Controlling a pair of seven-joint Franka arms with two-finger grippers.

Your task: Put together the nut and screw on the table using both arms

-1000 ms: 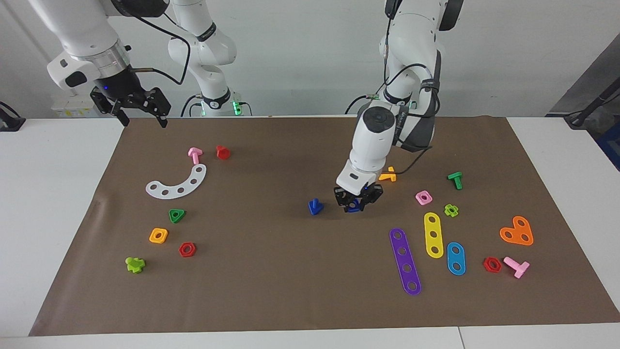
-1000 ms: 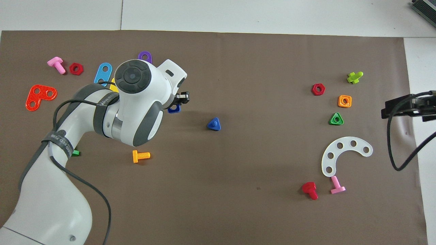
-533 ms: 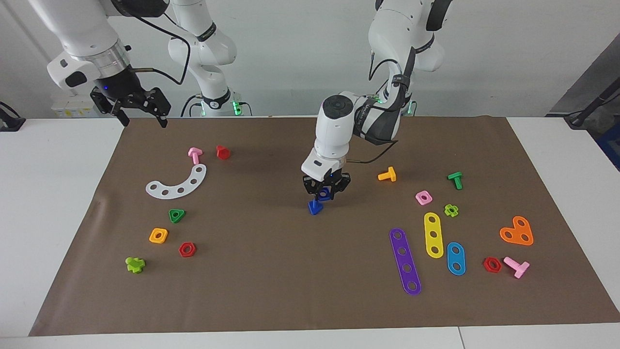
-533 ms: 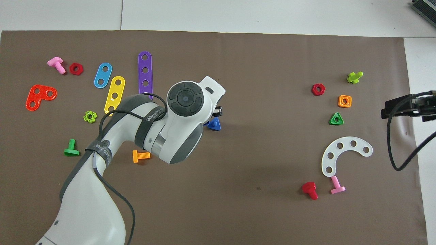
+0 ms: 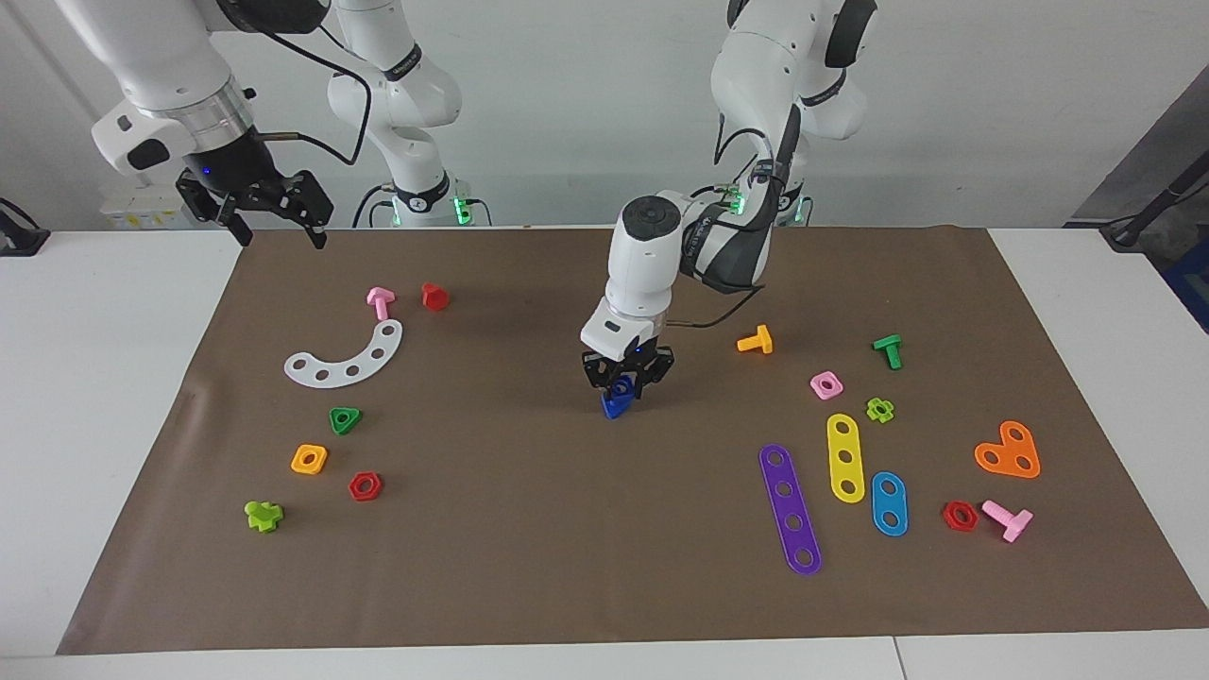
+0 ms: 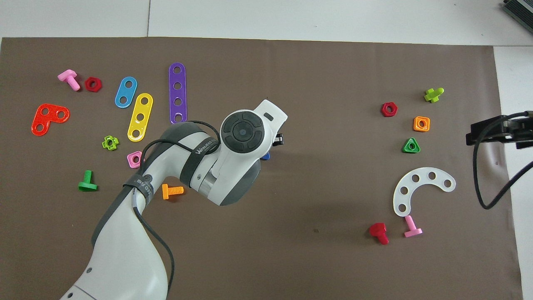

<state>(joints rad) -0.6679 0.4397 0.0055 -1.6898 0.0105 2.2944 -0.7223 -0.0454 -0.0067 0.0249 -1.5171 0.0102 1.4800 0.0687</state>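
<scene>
My left gripper (image 5: 624, 384) is shut on the small blue square nut (image 5: 621, 388) and holds it right above the dark-blue triangular screw (image 5: 614, 407), which stands on the brown mat (image 5: 529, 529) in the middle of the table (image 5: 94, 378). I cannot tell whether nut and screw touch. In the overhead view the left arm's wrist (image 6: 242, 132) covers both; only a blue sliver of the screw (image 6: 266, 156) shows. My right gripper (image 5: 280, 227) waits open and empty above the mat's corner at the right arm's end.
Toward the left arm's end lie an orange bolt (image 5: 756, 341), a pink square nut (image 5: 825, 384), a green bolt (image 5: 888, 350) and coloured strips (image 5: 790, 508). Toward the right arm's end lie a white curved strip (image 5: 348, 357), a green triangular nut (image 5: 345, 419) and an orange square nut (image 5: 309, 459).
My left gripper has carried the blue nut from beside the orange bolt toward the middle of the mat and come down over the screw. The right arm has not moved.
</scene>
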